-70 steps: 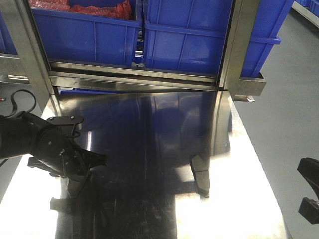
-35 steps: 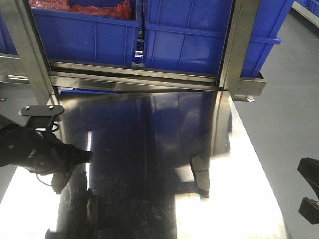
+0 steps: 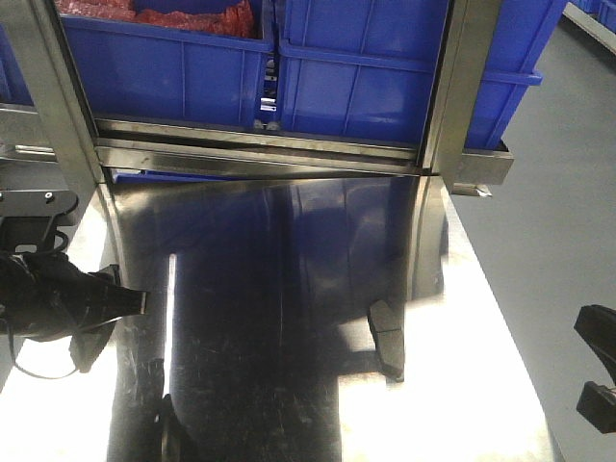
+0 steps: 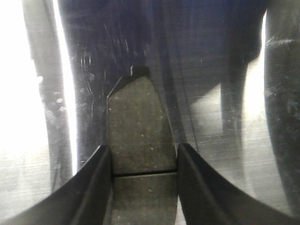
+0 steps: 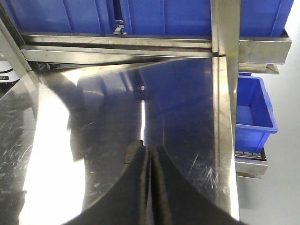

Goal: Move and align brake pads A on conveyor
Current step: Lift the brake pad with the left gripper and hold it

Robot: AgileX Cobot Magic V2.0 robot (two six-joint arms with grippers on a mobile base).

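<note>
Grey pad [image 4: 138, 124] in left pincer [image 4: 143, 149], wrist and front views

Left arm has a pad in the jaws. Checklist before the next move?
1. Grip: brake pad sits between the left gripper fingers, both touching its edges: ok.
2. Grip placement: fingers straddle the pad's groove: ok.
3. Pad lifted off the conveyor: ok.
4. Right gripper shut, empty, beyond the conveyor's right edge: ok.
5. Second brake pad lies on the conveyor, apart from both arms: ok.
6. Conveyor in sight for the drop: ok.
</note>
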